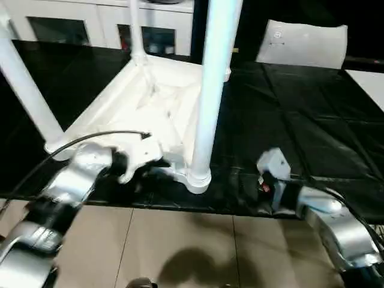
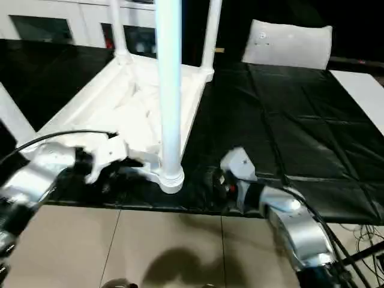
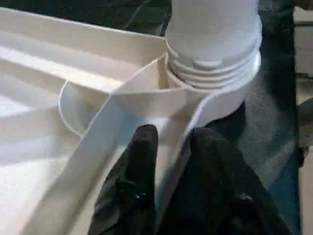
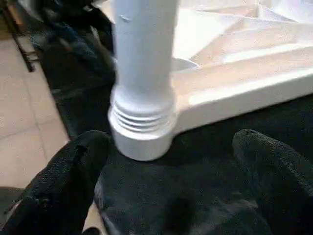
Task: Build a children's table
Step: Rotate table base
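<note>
White plastic table [image 1: 150,108] is lying upside down on the black bench [image 1: 288,132], legs pointing up. Left pincer [image 3: 168,147] is gripping the table's rim beside the near corner leg [image 1: 207,108]. Right pincer [image 4: 171,161] is standing wide apart just beside that leg's socket, holding nothing.

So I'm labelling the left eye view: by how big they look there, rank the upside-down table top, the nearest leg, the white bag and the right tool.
1. Table top, the widest white shape.
2. Nearest leg; it looms because it stands close to the camera, so its true rank is unsure.
3. White bag.
4. Right tool.
</note>
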Robot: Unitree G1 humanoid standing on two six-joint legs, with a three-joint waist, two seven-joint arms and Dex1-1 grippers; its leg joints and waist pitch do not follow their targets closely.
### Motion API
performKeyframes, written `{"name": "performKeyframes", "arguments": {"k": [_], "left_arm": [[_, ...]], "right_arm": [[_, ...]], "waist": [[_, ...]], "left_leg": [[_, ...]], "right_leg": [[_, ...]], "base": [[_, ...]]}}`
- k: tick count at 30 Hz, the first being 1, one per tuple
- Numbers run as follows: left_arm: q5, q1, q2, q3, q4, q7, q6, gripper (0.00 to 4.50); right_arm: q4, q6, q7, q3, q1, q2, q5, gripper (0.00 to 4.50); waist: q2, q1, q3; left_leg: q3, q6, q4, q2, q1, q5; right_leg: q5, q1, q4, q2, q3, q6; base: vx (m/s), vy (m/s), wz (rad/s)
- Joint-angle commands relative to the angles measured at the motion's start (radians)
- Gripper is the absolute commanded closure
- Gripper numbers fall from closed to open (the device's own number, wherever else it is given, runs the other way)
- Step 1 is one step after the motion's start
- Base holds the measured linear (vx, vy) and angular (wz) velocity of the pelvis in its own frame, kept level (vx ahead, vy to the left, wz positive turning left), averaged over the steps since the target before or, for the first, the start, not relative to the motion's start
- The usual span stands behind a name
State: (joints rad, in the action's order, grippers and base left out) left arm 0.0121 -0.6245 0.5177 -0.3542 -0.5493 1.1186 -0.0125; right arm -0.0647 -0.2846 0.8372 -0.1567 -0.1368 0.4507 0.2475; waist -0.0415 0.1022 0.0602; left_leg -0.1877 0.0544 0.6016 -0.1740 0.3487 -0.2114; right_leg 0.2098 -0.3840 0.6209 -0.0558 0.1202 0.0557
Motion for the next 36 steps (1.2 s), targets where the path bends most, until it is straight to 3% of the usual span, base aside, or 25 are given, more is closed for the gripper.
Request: {"name": "performKeyframes", "arguments": {"k": [1,9,12,13,14,15,16,17,19,22,24,25,26,27,29,32,36], "left_arm": [[0.029,-0.031,-0.012,-0.012,-0.04,-0.023,-0.035,3.5],[0.132,-0.112,-0.036,-0.096,-0.198,0.011,-0.124,4.1],[0.187,-0.144,-0.03,-0.139,-0.246,0.028,-0.151,4.24],[0.204,-0.16,-0.028,-0.159,-0.259,0.059,-0.147,4.35],[0.204,-0.16,-0.028,-0.159,-0.259,0.059,-0.147,4.42],[0.219,-0.185,-0.024,-0.19,-0.271,0.136,-0.121,4.45],[0.216,-0.193,-0.025,-0.194,-0.273,0.165,-0.101,4.48],[0.214,-0.196,-0.026,-0.196,-0.274,0.179,-0.092,4.49],[0.205,-0.21,-0.03,-0.199,-0.279,0.225,-0.054,4.49],[0.194,-0.23,-0.037,-0.201,-0.286,0.273,0.003,4.49],[0.194,-0.259,-0.058,-0.185,-0.328,0.257,0.016,4.49],[0.136,-0.275,-0.111,-0.108,-0.352,0.163,0.107,4.49],[0.129,-0.275,-0.117,-0.1,-0.352,0.153,0.118,4.49],[0.057,-0.272,-0.162,-0.026,-0.338,0.095,0.227,4.49],[0.034,-0.267,-0.172,-0.005,-0.326,0.087,0.263,4.49],[0.021,-0.234,-0.189,0.033,-0.287,0.032,0.332,4.49],[0.021,-0.179,-0.208,0.082,-0.238,-0.061,0.4,4.49]], "right_arm": [[-0.033,-0.02,0.026,-0.005,0.011,0.015,0.019,0.0],[-0.069,-0.037,0.056,-0.013,0.034,0.045,0.031,0.0],[-0.079,-0.042,0.068,-0.013,0.037,0.055,0.035,0.0],[-0.084,-0.044,0.077,-0.011,0.037,0.061,0.039,0.0],[-0.084,-0.044,0.077,-0.011,0.037,0.061,0.039,0.0],[-0.089,-0.048,0.091,-0.006,0.035,0.072,0.044,0.0],[-0.087,-0.046,0.094,-0.004,0.033,0.076,0.043,0.0],[-0.086,-0.045,0.095,-0.004,0.031,0.078,0.043,0.0],[-0.081,-0.041,0.097,-0.001,0.025,0.083,0.04,0.0],[-0.072,-0.034,0.097,0.004,0.013,0.089,0.035,0.0],[-0.064,-0.032,0.094,0.014,0.0,0.09,0.034,0.0],[-0.054,-0.024,0.079,0.024,-0.012,0.085,0.029,0.0],[-0.053,-0.023,0.077,0.025,-0.013,0.085,0.028,0.0],[-0.047,-0.017,0.063,0.031,-0.02,0.081,0.022,0.0],[-0.046,-0.016,0.059,0.032,-0.021,0.08,0.021,0.0],[-0.041,-0.01,0.046,0.034,-0.023,0.075,0.015,0.0],[-0.043,-0.006,0.039,0.034,-0.023,0.072,0.015,0.0]], "waist": [[0.013,0.007,-0.065],[0.014,0.018,-0.062],[0.012,0.016,-0.058],[0.012,0.016,-0.052],[0.012,0.016,-0.052],[0.008,0.012,-0.045],[0.009,0.013,-0.05],[0.007,0.01,-0.053],[0.008,0.007,-0.055],[0.008,0.002,-0.065],[0.01,0.004,-0.067],[0.008,0.003,-0.066],[0.008,0.003,-0.066],[0.007,0.009,-0.068],[0.011,0.016,-0.069],[0.01,0.018,-0.067],[0.01,0.018,-0.059]], "left_leg": [[0.038,-0.046,-0.069,-0.076,-0.003,-0.111],[0.041,-0.034,-0.074,-0.08,-0.01,-0.143],[0.042,-0.03,-0.077,-0.079,-0.011,-0.175],[0.041,-0.026,-0.078,-0.076,-0.018,-0.21],[0.041,-0.026,-0.078,-0.076,-0.018,-0.21],[0.046,-0.02,-0.083,-0.074,-0.02,-0.24],[0.046,-0.018,-0.08,-0.072,-0.025,-0.242],[0.047,-0.019,-0.082,-0.073,-0.017,-0.215],[0.048,-0.024,-0.082,-0.075,-0.013,-0.199],[0.044,-0.04,-0.076,-0.078,-0.009,-0.117],[0.038,-0.054,-0.072,-0.073,-0.011,-0.093],[0.038,-0.061,-0.071,-0.073,-0.006,-0.08],[0.038,-0.061,-0.071,-0.073,-0.006,-0.08],[0.035,-0.064,-0.068,-0.075,-0.011,-0.08],[0.034,-0.066,-0.066,-0.077,-0.011,-0.072],[0.038,-0.063,-0.071,-0.081,-0.012,-0.094],[0.037,-0.06,-0.072,-0.076,-0.014,-0.133]], "right_leg": [[0.151,0.06,-0.086,-0.123,-0.088,0.112],[0.238,0.055,-0.098,-0.127,-0.085,0.09],[0.32,0.053,-0.111,-0.131,-0.082,0.071],[0.413,0.051,-0.126,-0.133,-0.08,0.047],[0.413,0.051,-0.126,-0.133,-0.08,0.047],[0.491,0.052,-0.135,-0.134,-0.077,0.02],[0.523,0.052,-0.141,-0.136,-0.077,0.003],[0.483,0.058,-0.133,-0.136,-0.079,0.007],[0.449,0.058,-0.129,-0.134,-0.078,0.016],[0.23,0.062,-0.098,-0.132,-0.084,0.095],[0.168,0.063,-0.095,-0.13,-0.084,0.122],[0.139,0.067,-0.089,-0.129,-0.084,0.136],[0.139,0.067,-0.089,-0.129,-0.084,0.136],[0.138,0.067,-0.088,-0.132,-0.082,0.158],[0.127,0.067,-0.087,-0.132,-0.082,0.176],[0.153,0.068,-0.088,-0.132,-0.081,0.166],[0.287,0.064,-0.11,-0.132,-0.077,0.122]], "base": [[0.0,0.0,0.0],[0.0,0.0,0.0],[0.0,0.0,0.0],[0.0,0.0,0.0],[0.0,0.0,0.0],[0.0,0.0,0.0],[0.0,0.0,0.0],[0.0,0.0,0.0],[0.0,0.0,0.0],[0.0,0.0,0.0],[0.0,0.0,0.0],[0.0,0.0,0.0],[0.0,0.0,0.0],[0.0,0.0,0.0],[0.0,0.0,0.0],[0.0,0.0,0.0],[0.0,0.0,0.0]]}}
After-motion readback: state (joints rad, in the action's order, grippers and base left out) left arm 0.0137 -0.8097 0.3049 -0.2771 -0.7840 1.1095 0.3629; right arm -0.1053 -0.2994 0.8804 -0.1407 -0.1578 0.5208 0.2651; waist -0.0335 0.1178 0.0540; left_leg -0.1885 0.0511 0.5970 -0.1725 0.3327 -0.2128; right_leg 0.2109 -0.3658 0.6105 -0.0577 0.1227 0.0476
